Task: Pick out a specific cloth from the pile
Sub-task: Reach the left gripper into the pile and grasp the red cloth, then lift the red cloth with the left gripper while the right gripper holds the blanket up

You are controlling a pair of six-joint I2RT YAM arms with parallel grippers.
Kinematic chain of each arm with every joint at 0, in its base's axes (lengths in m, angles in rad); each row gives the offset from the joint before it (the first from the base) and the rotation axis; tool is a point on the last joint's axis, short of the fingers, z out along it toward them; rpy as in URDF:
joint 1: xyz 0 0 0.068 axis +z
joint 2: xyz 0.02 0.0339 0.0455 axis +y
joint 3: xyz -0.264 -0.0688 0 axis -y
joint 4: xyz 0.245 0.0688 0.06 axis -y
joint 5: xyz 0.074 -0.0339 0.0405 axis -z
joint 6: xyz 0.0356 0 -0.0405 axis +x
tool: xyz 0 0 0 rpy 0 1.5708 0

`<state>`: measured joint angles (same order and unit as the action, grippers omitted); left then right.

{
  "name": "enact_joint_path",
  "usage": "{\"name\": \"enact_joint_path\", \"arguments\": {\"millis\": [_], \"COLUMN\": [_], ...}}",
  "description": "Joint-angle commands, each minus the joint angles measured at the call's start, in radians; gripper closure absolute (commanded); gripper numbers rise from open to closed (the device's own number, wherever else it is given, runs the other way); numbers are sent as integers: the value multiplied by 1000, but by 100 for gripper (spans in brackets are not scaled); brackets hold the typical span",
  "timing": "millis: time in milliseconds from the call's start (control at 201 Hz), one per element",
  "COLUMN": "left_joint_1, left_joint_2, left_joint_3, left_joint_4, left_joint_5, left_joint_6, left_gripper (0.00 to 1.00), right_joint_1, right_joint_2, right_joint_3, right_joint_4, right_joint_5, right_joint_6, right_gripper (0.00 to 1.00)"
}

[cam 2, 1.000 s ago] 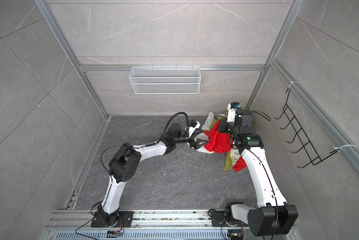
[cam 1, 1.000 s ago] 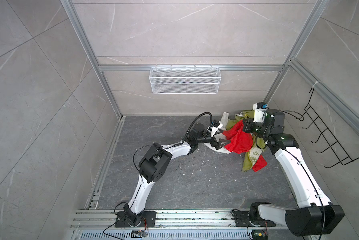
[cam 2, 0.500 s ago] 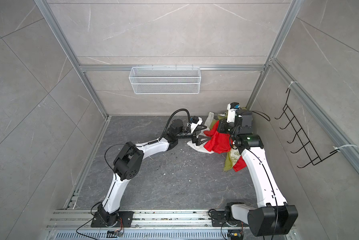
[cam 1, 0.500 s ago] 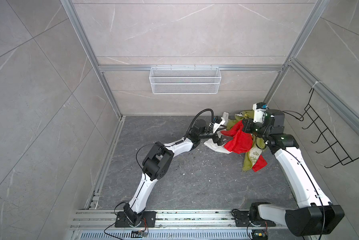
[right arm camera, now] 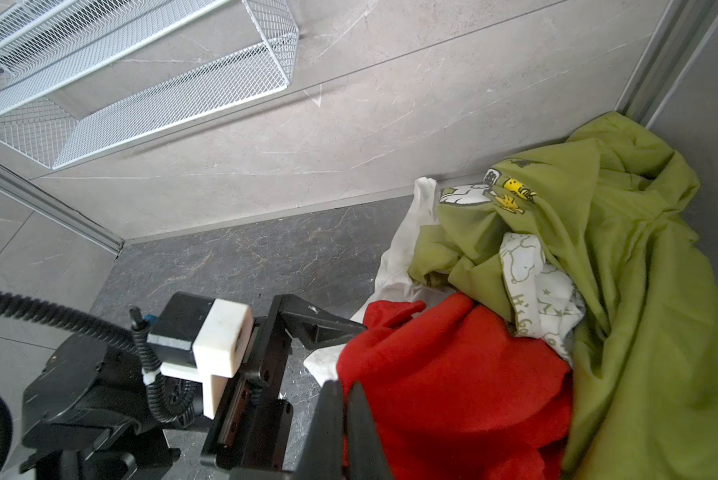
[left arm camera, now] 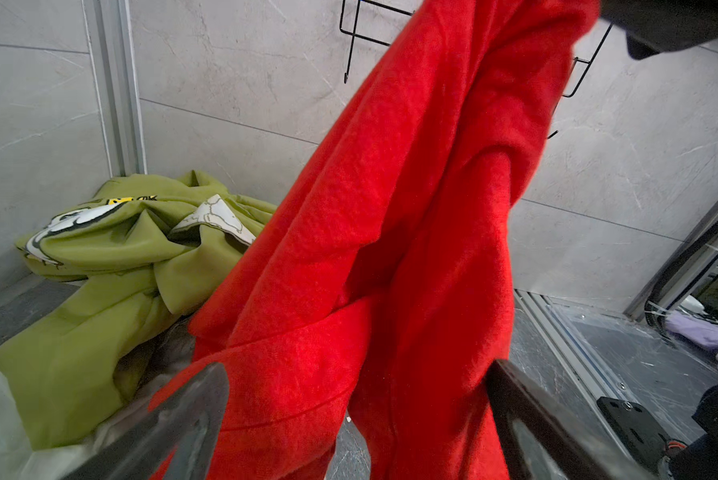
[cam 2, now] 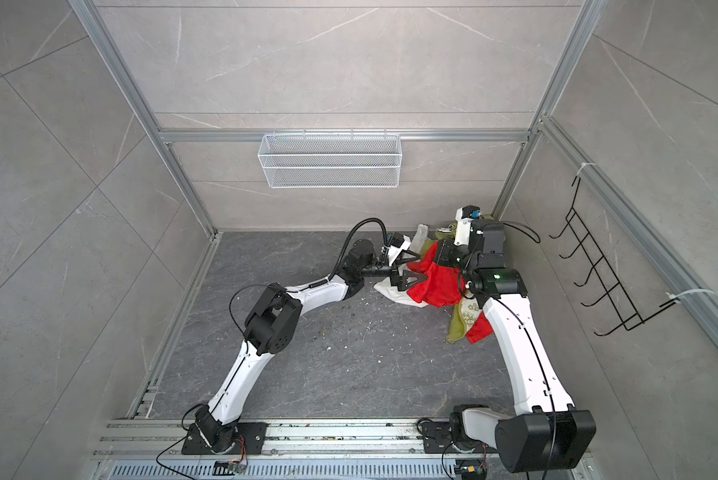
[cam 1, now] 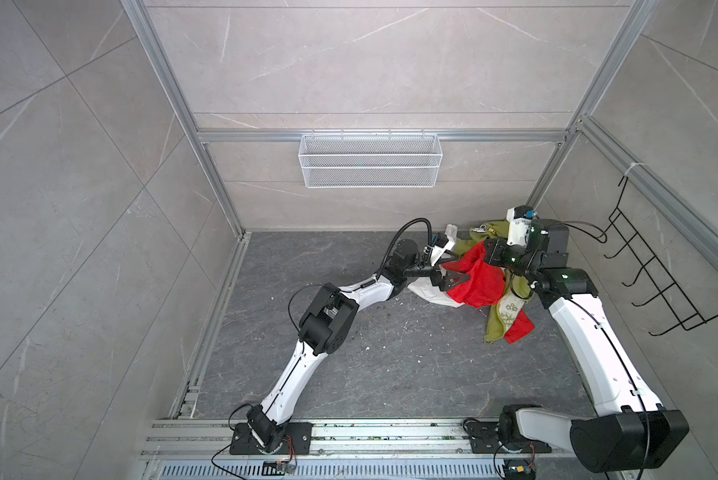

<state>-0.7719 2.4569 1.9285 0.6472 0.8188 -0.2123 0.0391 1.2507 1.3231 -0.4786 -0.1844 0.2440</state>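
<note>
The red cloth (cam 1: 477, 278) (cam 2: 438, 282) hangs lifted at the back right, and my right gripper (right arm camera: 344, 386) (cam 1: 487, 251) is shut on its upper edge. My left gripper (left arm camera: 355, 370) (cam 1: 452, 277) (cam 2: 411, 272) is open, one finger on each side of the cloth's (left arm camera: 411, 249) hanging folds. The rest of the pile (cam 1: 490, 230) lies in the back right corner. It holds an olive-green cloth (right arm camera: 623, 291), a white cloth (right arm camera: 403, 257) and a cream printed piece (right arm camera: 536, 282). An olive strip and a red end (cam 1: 517, 328) trail onto the floor under my right forearm.
A white wire basket (cam 1: 369, 166) hangs on the back wall. A black hook rack (cam 1: 656, 274) is fixed to the right wall, close to my right arm. Small crumbs (cam 1: 390, 328) dot the dark floor. Something purple (left arm camera: 698, 336) lies beyond the frame rail.
My left arm has reached further right, bringing its open jaws around the hanging red cloth. The right gripper and the lifted cloth have stayed where they were.
</note>
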Motion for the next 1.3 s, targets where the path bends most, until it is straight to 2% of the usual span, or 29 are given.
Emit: {"name": "enact_joint_path", "arguments": {"millis": [0, 458, 797, 951, 1056, 1230, 1295], "left_joint_1": [-8, -22, -32, -32, -31, -31, -30], "left_joint_2": [13, 131, 168, 178, 177, 173, 169], "left_joint_3": [61, 211, 225, 224, 223, 224, 223], "left_joint_4": [48, 7, -12, -11, -15, -15, -15], "left_joint_5": [51, 41, 21, 16, 17, 29, 33], "left_joint_6": [-34, -62, -59, -65, -59, -55, -57], "left_gripper": [0, 0, 2, 8, 15, 36, 40], "right_joint_1": [8, 8, 8, 9, 9, 8, 9], "right_joint_2": [-8, -2, -6, -9, -15, -14, -18], "right_joint_3": [16, 17, 19, 18, 14, 16, 15], "right_joint_4": [9, 15, 17, 15, 17, 17, 18], "right_joint_5": [-16, -26, -21, -12, -2, -2, -3], "right_joint_6": [17, 24, 24, 20, 17, 17, 17], "right_gripper": [100, 100, 100, 100, 100, 100, 100]}}
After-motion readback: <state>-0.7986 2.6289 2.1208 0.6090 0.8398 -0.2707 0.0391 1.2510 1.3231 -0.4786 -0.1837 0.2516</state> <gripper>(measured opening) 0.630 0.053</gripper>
